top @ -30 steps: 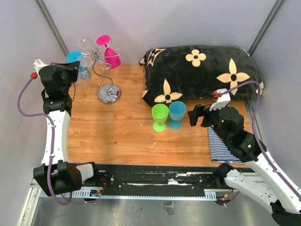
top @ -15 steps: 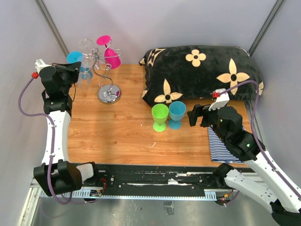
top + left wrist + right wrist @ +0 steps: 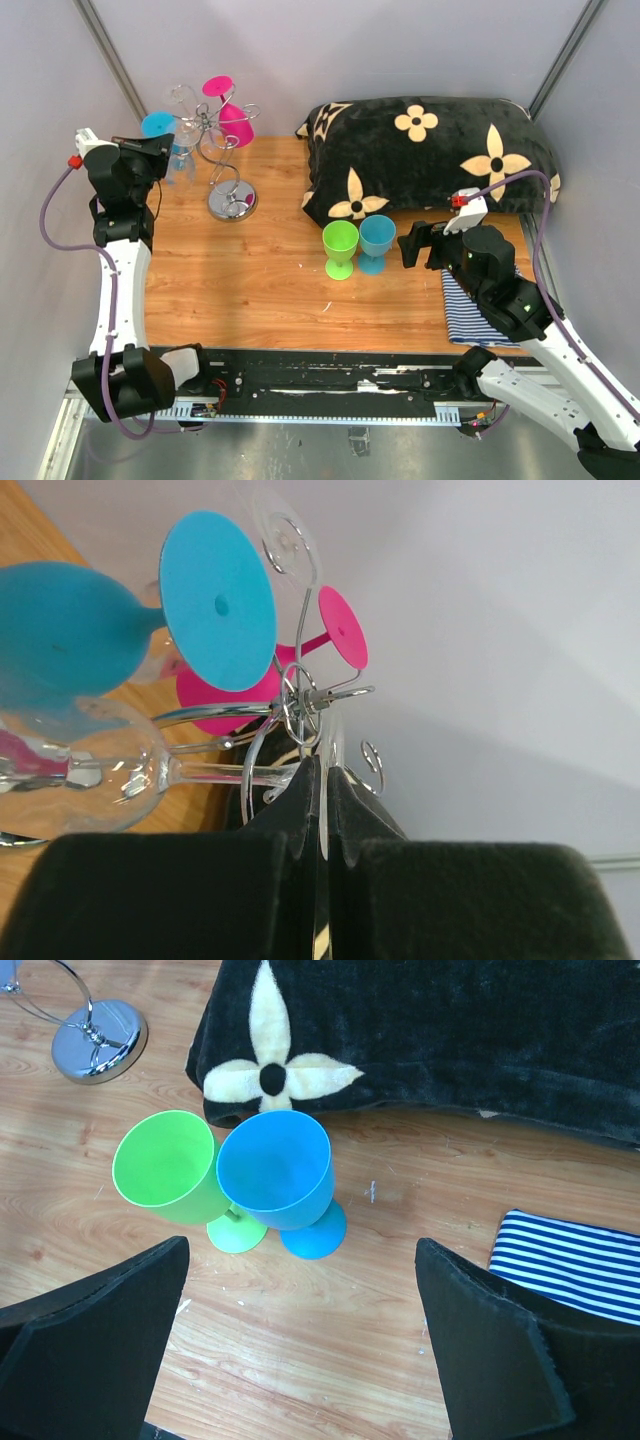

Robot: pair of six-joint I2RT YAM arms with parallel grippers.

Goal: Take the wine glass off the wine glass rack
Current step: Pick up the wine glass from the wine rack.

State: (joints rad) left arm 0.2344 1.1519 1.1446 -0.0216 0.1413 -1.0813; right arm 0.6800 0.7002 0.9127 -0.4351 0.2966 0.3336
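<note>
The wine glass rack (image 3: pixel 232 200) stands at the back left, and its wire arms (image 3: pixel 300 695) fill the left wrist view. A clear wine glass (image 3: pixel 90 775) hangs upside down among the hooks with its stem upright. My left gripper (image 3: pixel 325 780) is shut on the thin edge of its foot. In the top view this gripper (image 3: pixel 163 150) sits left of the rack top, the clear wine glass (image 3: pixel 180 160) beside it. A blue glass (image 3: pixel 215 600) and a pink glass (image 3: pixel 340 630) hang upside down on the rack. My right gripper (image 3: pixel 412 245) stands open with nothing between its fingers.
A green goblet (image 3: pixel 170 1170) and a blue goblet (image 3: pixel 280 1175) stand upright mid-table, just beyond my right gripper (image 3: pixel 300 1260). A black flowered pillow (image 3: pixel 430 160) lies at the back right. A striped cloth (image 3: pixel 468 312) lies under the right arm. Grey walls close in left and behind.
My left gripper has barely moved with the clear glass. The right arm has not moved.
</note>
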